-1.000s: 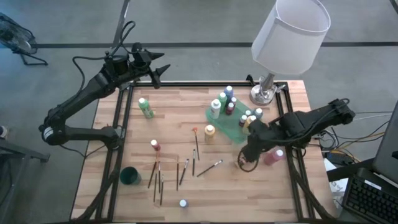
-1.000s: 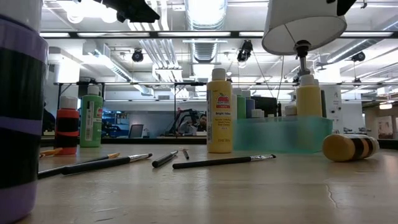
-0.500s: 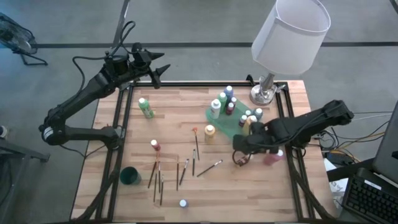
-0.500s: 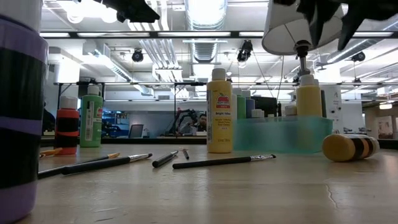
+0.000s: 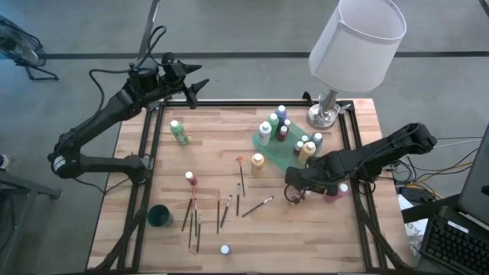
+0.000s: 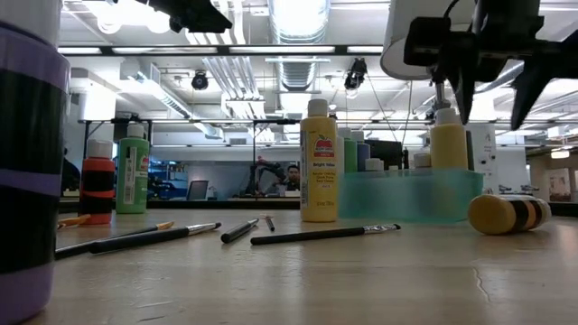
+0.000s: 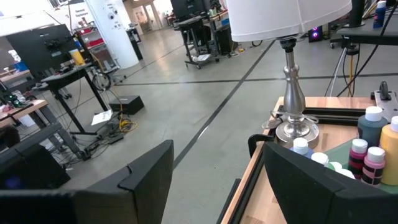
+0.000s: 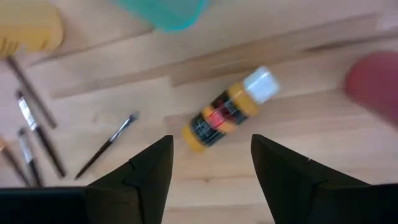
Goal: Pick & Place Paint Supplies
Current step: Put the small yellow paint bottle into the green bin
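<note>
A yellow paint bottle point(image 8: 219, 116) with a white cap lies on its side on the wood point(image 5: 295, 198), near the tray's near corner point(image 6: 506, 214). My right gripper point(image 5: 294, 186) hovers open above it, a finger to either side point(image 8: 211, 168), clear of it point(image 6: 492, 77). Several bottles stand in the translucent green tray point(image 5: 262, 143). A yellow point(image 5: 258, 161), a red point(image 5: 190, 179) and a green bottle point(image 5: 179, 132) stand on the table. Several brushes point(image 5: 218, 210) lie flat near the middle. My left gripper point(image 5: 195, 85) waits open over the far left corner point(image 7: 211, 180).
A white-shaded lamp point(image 5: 355, 38) stands at the far right, its base point(image 5: 325, 114) beside the tray. A pink bottle point(image 5: 334, 192) stands by the right arm. A dark green cup point(image 5: 160, 216) and a white-capped bottle point(image 5: 224, 250) stand near the near edge.
My right gripper has come down toward the lying yellow bottle and shifted a little toward the table's left, staying open. The bottle has not moved.
</note>
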Controlling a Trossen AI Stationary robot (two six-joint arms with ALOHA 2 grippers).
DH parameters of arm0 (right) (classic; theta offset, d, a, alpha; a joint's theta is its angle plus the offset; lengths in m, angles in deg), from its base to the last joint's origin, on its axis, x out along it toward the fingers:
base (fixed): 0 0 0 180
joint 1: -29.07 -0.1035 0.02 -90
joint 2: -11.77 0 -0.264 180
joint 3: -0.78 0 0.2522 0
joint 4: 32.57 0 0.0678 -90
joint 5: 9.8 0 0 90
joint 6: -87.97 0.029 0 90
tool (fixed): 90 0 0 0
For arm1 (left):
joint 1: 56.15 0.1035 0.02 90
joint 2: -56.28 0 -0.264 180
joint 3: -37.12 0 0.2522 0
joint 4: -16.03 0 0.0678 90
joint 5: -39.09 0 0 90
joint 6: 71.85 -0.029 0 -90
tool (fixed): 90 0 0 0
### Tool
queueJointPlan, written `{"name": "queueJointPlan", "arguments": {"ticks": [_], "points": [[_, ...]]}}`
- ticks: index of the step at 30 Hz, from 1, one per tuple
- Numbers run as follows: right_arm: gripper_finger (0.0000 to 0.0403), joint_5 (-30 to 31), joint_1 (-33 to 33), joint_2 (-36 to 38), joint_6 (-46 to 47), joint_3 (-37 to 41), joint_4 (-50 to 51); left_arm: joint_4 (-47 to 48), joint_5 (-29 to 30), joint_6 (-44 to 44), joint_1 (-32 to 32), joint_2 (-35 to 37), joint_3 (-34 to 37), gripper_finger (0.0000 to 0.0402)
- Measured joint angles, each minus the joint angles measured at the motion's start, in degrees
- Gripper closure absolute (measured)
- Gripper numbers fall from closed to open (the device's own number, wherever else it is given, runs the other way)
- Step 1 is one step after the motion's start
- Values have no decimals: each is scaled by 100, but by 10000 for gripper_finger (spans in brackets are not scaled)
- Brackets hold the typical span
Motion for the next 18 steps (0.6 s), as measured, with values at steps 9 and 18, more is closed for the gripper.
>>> {"name": "queueJointPlan", "arguments": {"ticks": [9, 18], "points": [[204, -715, 193, -20, 52, 284, -300, 1, 0, -1, 0, -1, 0, 149], [212, -1085, 636, -83, -166, 320, -315, 2, 0, 0, 0, 0, 0, 149]]}}
